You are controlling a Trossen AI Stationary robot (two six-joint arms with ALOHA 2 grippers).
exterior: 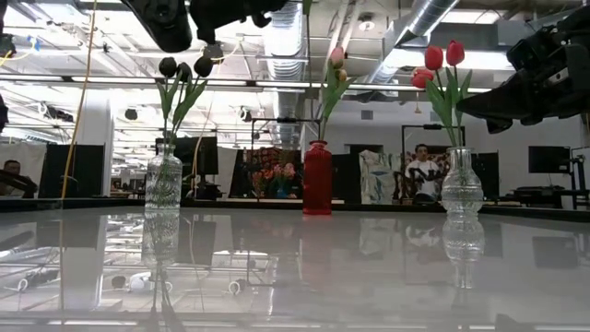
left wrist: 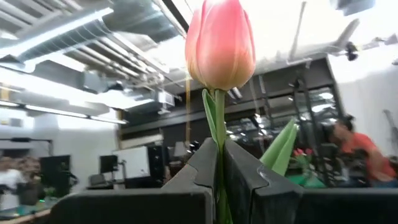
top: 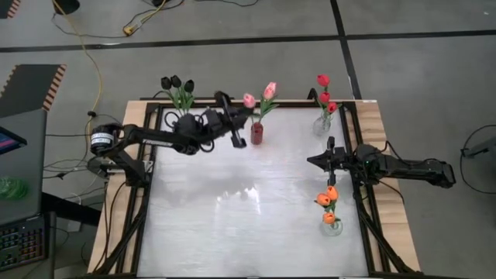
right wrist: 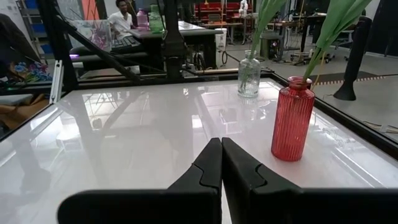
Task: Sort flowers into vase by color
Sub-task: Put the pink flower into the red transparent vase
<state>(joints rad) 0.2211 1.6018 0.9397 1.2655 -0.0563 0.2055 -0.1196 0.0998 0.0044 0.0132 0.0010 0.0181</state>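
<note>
Currently, the left gripper (left wrist: pixel 217 180) is clamped on the green stem of a pink tulip (left wrist: pixel 221 43), held at 10 o'clock from the red vase (top: pixel 256 133); the right gripper (right wrist: pixel 221 163) is clenched empty.

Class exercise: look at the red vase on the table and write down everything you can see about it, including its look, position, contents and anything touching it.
The red vase is a ribbed, see-through bottle, glass by the look of it, with a narrow neck and a wider body. It stands upright on the glossy white table, near the far edge, between the clear vase of black tulips and the clear vase of red tulips. Green stems rise from its mouth, topped by a pink tulip. The left gripper is beside it, shut on another pink tulip's stem.
</note>
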